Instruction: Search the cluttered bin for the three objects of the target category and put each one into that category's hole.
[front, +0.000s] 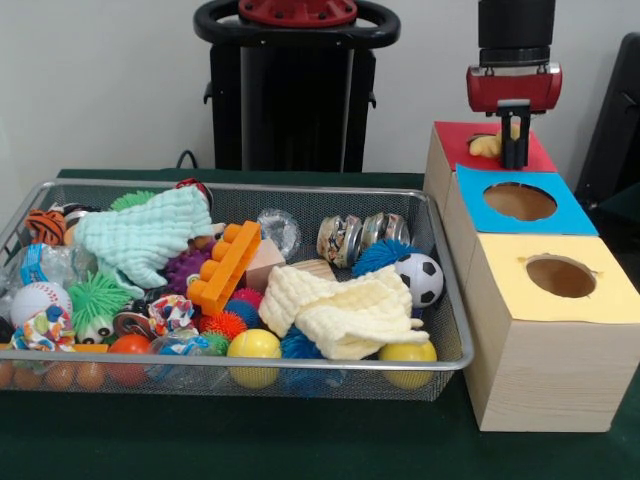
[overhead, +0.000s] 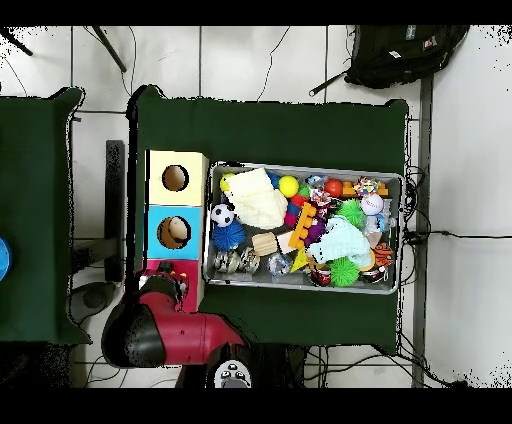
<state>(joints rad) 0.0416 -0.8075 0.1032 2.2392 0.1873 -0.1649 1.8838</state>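
Red-housed gripper (front: 515, 140) hangs over the red-topped box's hole (front: 487, 143), a pale-yellow toy figure (front: 488, 146) just beside its dark fingers; whether they pinch it cannot be told. Wire-mesh bin (front: 452, 352) lies close by, alongside.

White tiled floor (overhead: 270, 60), pale wall (front: 100, 80)

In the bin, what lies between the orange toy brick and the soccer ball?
In the front view, a pale-yellow folded cloth lies between the orange toy brick and the soccer ball, inside the bin.
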